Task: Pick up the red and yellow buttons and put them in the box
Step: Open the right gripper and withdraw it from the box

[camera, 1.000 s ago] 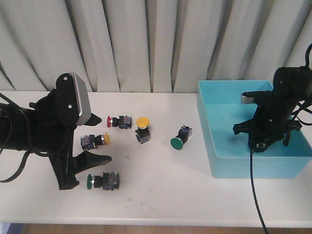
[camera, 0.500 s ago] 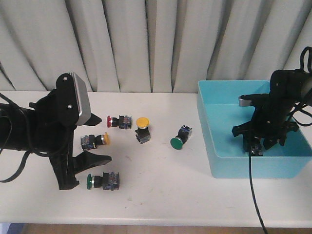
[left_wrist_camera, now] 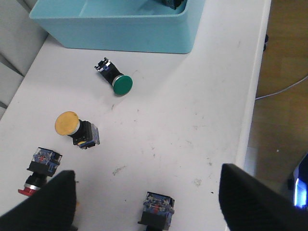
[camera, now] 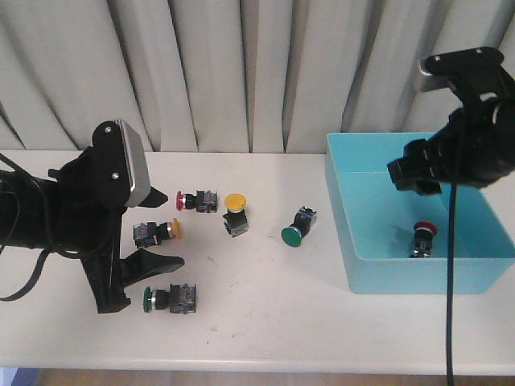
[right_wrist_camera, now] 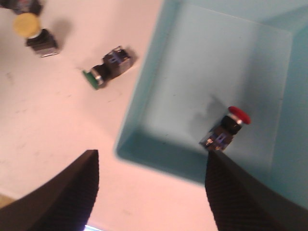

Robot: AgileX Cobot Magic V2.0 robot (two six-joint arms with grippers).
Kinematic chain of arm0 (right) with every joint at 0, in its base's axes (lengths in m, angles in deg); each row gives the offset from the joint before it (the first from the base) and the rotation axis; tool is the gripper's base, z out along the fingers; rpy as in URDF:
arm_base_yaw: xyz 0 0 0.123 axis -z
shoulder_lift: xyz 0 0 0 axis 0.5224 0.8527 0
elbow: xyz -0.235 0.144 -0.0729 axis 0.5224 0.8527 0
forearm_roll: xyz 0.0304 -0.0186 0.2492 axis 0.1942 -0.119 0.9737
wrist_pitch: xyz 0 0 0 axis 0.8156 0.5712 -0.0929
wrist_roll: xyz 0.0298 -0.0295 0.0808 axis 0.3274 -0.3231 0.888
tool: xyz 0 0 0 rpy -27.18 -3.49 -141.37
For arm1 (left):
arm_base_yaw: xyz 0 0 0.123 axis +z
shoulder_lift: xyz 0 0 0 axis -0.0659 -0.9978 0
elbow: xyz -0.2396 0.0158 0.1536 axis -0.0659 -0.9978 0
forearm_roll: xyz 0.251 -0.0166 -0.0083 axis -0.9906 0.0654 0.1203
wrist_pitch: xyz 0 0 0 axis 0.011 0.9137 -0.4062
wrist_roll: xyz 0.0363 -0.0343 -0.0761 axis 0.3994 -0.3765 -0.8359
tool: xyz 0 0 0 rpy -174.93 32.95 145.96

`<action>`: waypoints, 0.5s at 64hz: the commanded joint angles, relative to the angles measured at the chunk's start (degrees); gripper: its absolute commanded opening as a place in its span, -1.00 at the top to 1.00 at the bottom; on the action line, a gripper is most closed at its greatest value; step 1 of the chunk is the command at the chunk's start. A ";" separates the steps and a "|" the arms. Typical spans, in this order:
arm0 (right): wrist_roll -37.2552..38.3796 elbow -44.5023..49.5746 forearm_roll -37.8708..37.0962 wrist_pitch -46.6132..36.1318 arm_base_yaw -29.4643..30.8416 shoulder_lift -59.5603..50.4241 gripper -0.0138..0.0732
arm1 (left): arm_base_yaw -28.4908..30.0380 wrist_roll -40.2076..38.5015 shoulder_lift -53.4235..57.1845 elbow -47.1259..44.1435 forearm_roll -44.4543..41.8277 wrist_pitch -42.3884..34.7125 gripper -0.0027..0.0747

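A red button point(camera: 422, 236) lies on the floor of the turquoise box point(camera: 354, 241); it also shows in the right wrist view point(right_wrist_camera: 231, 126). My right gripper point(camera: 414, 177) is open and empty, raised above the box point(right_wrist_camera: 144, 96). On the table lie a red button point(camera: 191, 200), a yellow button point(camera: 235, 211) and a second yellow button point(camera: 161, 232), partly hidden by my left arm. My left gripper point(camera: 141, 277) is open and empty, high over the table beside them. In the left wrist view point(left_wrist_camera: 147, 183) the yellow button point(left_wrist_camera: 74, 127) and red button point(left_wrist_camera: 41, 166) show.
Two green buttons lie on the table: one near the box point(camera: 298, 229) point(left_wrist_camera: 115, 79) point(right_wrist_camera: 108, 67), one point(camera: 169, 298) by my left gripper's fingers point(left_wrist_camera: 156, 211). Grey curtains hang behind the table. The table's front edge is close to my left gripper.
My right gripper has opened, left the red button on the box floor, and risen well above the box. The left arm has not moved.
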 commanded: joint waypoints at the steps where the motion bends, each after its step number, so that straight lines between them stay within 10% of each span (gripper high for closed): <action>1: 0.48 8.22 -0.18 -7.95 -1.35 -9.25 -0.36 | -0.21 -0.59 1.40 1.36 2.35 -1.40 -0.55; 20: 0.18 29.86 -0.40 -19.43 -1.23 -26.27 -0.36 | -0.21 -3.66 1.40 1.36 2.48 -2.49 -0.55; 32: 0.19 31.78 -0.40 -20.05 -1.23 -27.95 -0.36 | -0.21 -24.22 -0.13 1.74 2.14 -11.26 -0.55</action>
